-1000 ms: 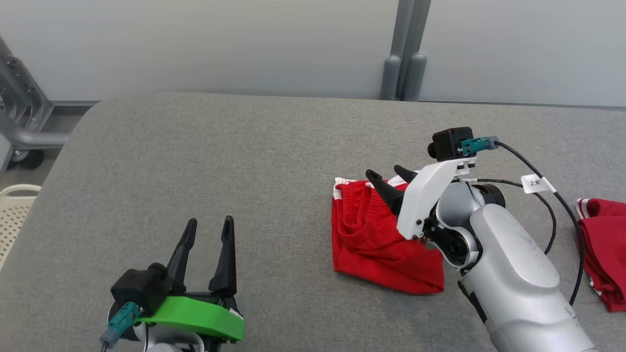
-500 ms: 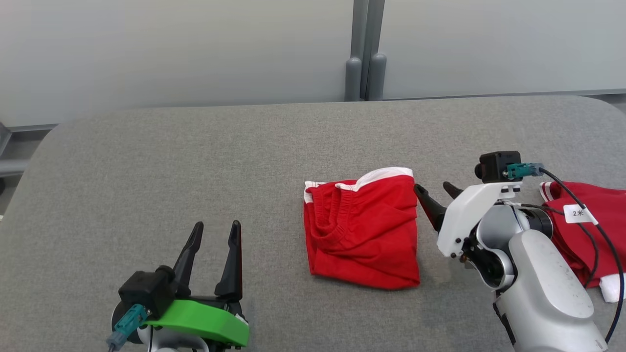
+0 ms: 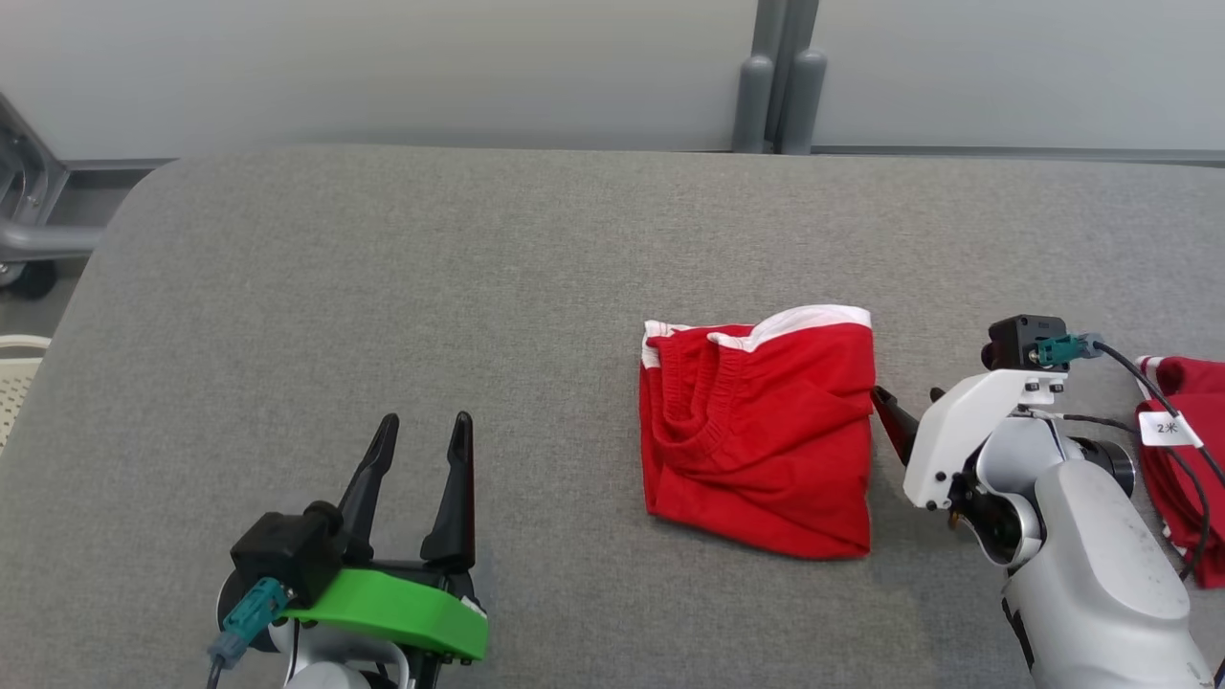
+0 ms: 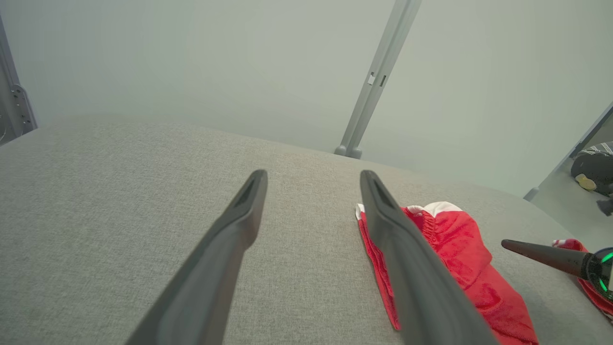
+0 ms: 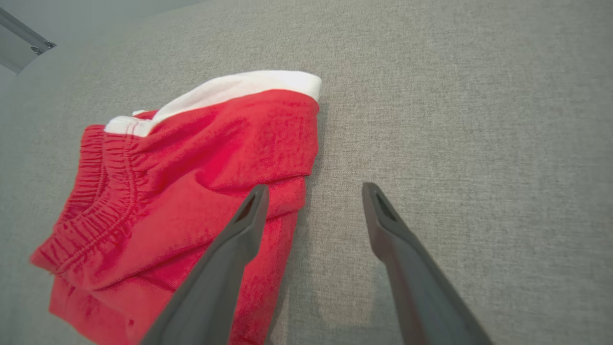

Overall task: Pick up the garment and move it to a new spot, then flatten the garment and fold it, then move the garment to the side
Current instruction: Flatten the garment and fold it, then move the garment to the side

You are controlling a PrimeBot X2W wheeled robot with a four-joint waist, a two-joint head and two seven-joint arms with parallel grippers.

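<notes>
Head view: garment (image 3: 756, 431), white edge far.

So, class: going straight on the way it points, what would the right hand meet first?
Probably the edge of the red garment: one finger is over it, the other over the grey table; depth unclear.

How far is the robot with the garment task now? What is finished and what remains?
Done, it seems: the red garment lies folded on the grey table. In hand: the right gripper is open, its fingers at the garment's right edge, holding nothing; the left gripper is open, apart. Left: probably grasping it and moving it to the side.
</notes>
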